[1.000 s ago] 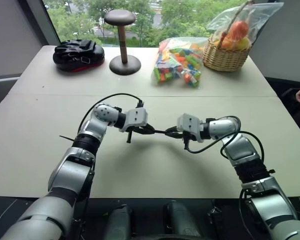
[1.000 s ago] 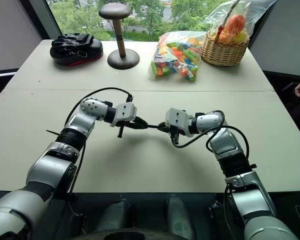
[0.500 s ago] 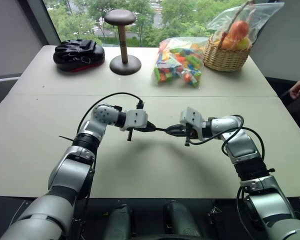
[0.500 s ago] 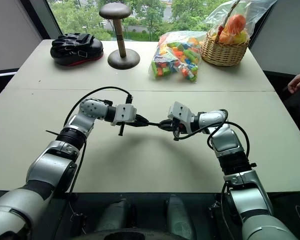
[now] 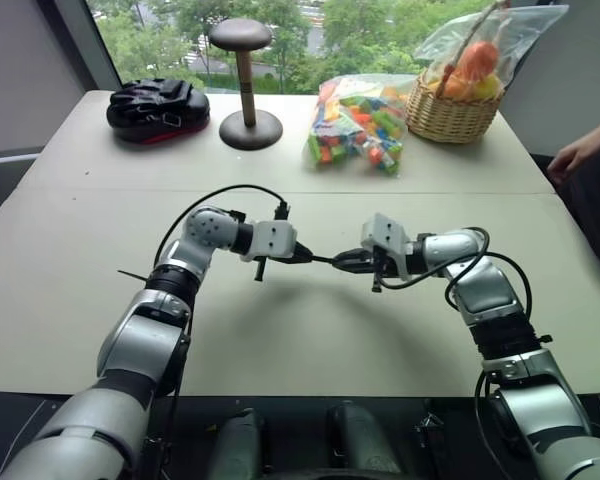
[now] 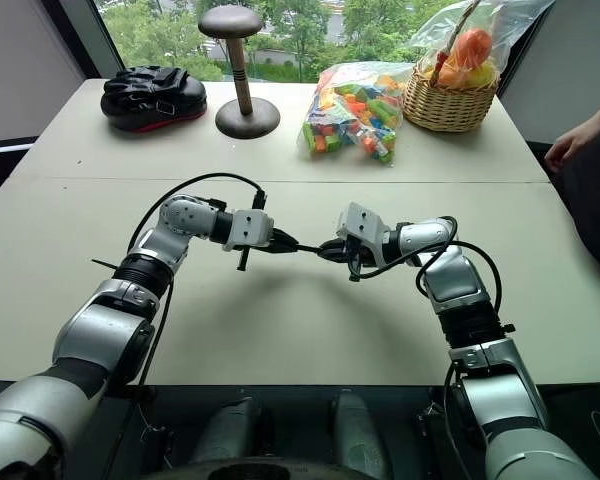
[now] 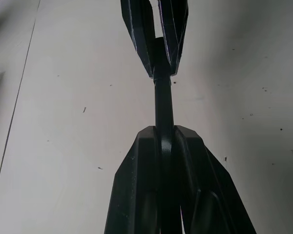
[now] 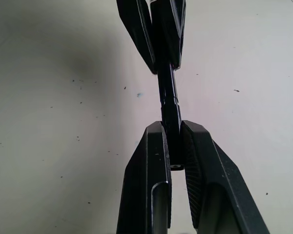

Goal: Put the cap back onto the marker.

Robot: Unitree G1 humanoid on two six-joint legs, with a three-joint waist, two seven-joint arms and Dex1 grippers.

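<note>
Above the middle of the table my two grippers point at each other, tip to tip. The left gripper (image 5: 302, 256) is shut on the marker (image 7: 163, 102), a thin black stick that runs straight across the small gap. Opposite it, the right gripper (image 5: 342, 263) is shut on the cap (image 8: 171, 109), a short, slightly thicker black piece. The marker's free end meets the cap in one straight line, and a seam shows where they join. How deep the tip sits inside the cap is hidden.
Along the far edge stand a black padded mitt (image 5: 157, 108), a brown wooden stand (image 5: 244, 90), a bag of coloured blocks (image 5: 358, 125) and a wicker basket of fruit (image 5: 450, 100). A person's hand (image 5: 578, 152) hovers at the right edge of the table.
Both wrists have rolled slightly while staying in place, with marker and cap still held in line. The person's hand at the right has moved further into view and towards the far side.
</note>
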